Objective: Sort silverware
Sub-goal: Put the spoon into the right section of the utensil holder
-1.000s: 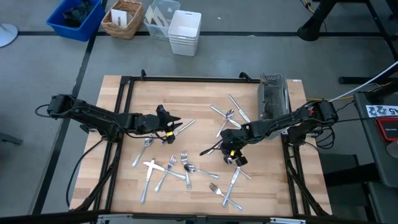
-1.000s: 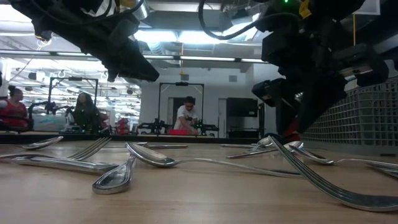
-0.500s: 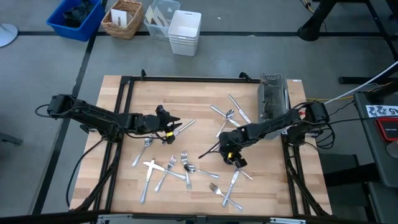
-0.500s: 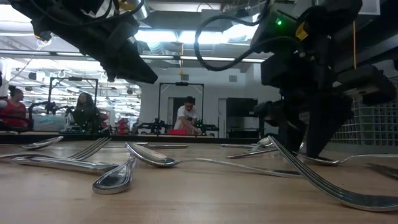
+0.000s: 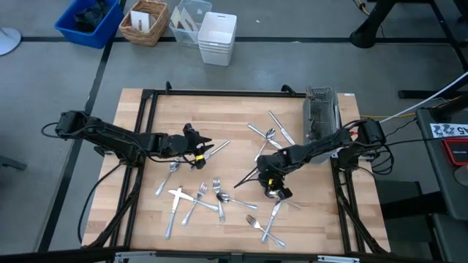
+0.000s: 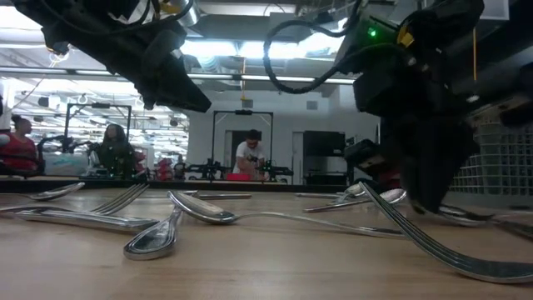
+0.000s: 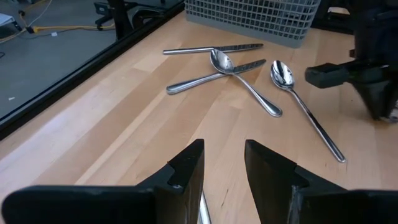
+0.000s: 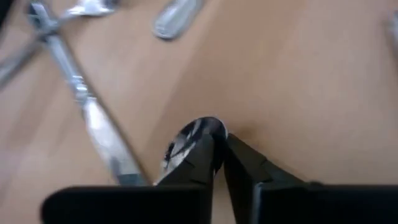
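Right tool (image 5: 276,193) pinching spoon (image 8: 189,140), tabletop-low.

Silverware (image 5: 219,196) is scattered across the table (image 5: 234,109). A wire caddy (image 5: 320,112) is set at the table's far right, with bins (image 5: 217,38) placed on the floor beyond.

This is a robotics lab or workshop. A wooden surface (image 5: 219,117) in a black metal frame (image 5: 146,98) stands on grey floor (image 5: 292,44). Behind it, people (image 6: 250,158) sit under strip lights (image 6: 250,79), and storage bins (image 5: 217,38) wait nearby.
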Robot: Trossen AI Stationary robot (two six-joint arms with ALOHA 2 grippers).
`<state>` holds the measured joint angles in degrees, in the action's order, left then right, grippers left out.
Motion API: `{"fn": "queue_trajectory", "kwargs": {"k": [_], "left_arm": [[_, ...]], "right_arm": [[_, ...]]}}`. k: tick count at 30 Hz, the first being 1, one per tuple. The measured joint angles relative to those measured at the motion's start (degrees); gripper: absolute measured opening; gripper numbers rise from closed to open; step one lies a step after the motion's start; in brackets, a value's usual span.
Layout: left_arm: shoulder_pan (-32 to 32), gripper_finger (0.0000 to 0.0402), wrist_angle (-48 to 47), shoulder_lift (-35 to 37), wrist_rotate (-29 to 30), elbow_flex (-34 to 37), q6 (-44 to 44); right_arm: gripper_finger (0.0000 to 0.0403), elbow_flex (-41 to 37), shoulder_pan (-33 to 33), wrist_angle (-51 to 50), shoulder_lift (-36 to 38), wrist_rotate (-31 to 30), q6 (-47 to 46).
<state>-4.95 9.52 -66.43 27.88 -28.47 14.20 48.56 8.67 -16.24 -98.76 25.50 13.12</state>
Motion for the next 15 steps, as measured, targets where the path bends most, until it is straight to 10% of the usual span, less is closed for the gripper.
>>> {"fn": "queue_trajectory", "kwargs": {"k": [15], "left_arm": [[0.0, 0.0109, -0.07, 0.0, -0.02, 0.0, 0.0]], "right_arm": [[0.0004, 7.81, 0.0, -8.92, -0.24, 1.1, -3.54]]}}
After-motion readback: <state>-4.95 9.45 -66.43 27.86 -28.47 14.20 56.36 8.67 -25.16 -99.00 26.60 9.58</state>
